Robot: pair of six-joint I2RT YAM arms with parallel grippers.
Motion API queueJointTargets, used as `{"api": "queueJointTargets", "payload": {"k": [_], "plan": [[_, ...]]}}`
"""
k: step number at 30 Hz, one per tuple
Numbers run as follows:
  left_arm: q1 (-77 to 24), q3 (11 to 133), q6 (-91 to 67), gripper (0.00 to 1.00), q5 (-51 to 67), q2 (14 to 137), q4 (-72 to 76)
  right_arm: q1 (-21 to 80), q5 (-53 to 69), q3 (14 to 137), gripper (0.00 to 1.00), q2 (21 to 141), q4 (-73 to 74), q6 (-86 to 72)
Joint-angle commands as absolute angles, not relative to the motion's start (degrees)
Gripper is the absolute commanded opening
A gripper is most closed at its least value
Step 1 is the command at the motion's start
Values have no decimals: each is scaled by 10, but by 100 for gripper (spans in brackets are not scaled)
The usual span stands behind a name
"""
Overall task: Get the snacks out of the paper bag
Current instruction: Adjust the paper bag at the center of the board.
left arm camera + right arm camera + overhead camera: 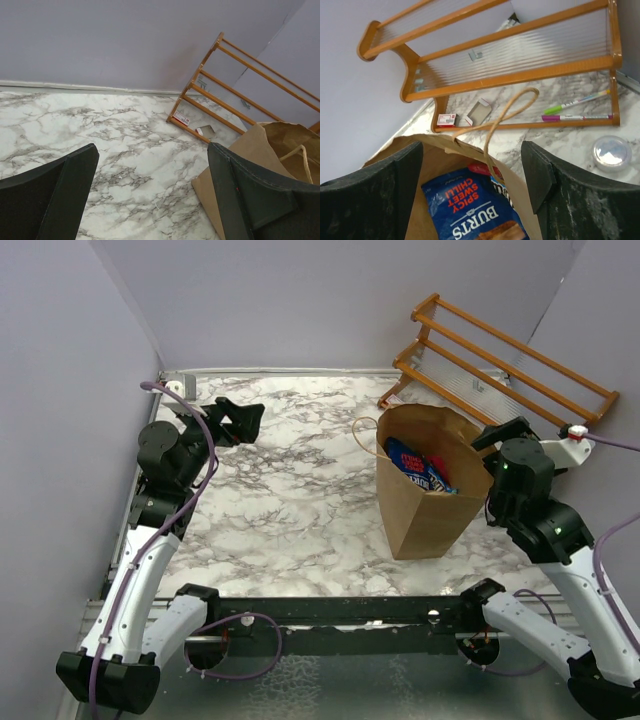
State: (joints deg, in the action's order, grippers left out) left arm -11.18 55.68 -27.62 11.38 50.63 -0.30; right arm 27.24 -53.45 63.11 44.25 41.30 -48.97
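Note:
The brown paper bag (430, 502) stands upright at the right of the marble table, with its mouth open. Blue snack packets (415, 468) with white and red print stick up inside it. In the right wrist view a blue packet (472, 212) fills the bag (440, 165), a red one (485, 168) lies behind it, and a handle loop (506, 112) arches over the rim. My right gripper (497, 433) is open at the bag's right rim, jaws wide above the mouth (471, 152). My left gripper (240, 418) is open and empty at the far left; it also shows in the left wrist view (152, 162), well clear of the bag (250, 150).
A wooden slatted rack (500, 360) stands behind the bag at the back right. Under it lie a green pen (572, 104), a purple pen (575, 118) and a small open box (479, 111). A round white lid (611, 151) lies beside it. Grey walls close in on the left, back and right.

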Motion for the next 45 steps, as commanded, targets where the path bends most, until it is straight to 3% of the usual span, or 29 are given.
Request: {"api": "queueJointTargets", "payload": {"k": [1,5,8,14,21,31,39,41,45], "plan": [[-107,569,-286,93,131,501,5,269,-565,616,78,453,305,-441],[-107,574,-288,93,136,505,1,269,-577,620,77,468,301,-439],[-107,575,-289,93,136,505,0,269,-579,615,61,465,281,-426],[-107,576,-293,92,138,506,0,269,-581,586,53,462,215,-388],[-107,577,-291,92,140,505,-3,269,-588,566,53,470,160,-345],[-107,570,-292,92,136,508,-1,269,-431,482,54,435,-61,-138],[-107,570,-305,91,148,510,-3,269,-369,481,57,466,-116,-104],[-107,569,-302,91,145,504,-7,269,-358,487,49,470,-116,-109],[-107,567,-295,91,135,493,-15,269,-352,501,14,479,-122,-113]]}}
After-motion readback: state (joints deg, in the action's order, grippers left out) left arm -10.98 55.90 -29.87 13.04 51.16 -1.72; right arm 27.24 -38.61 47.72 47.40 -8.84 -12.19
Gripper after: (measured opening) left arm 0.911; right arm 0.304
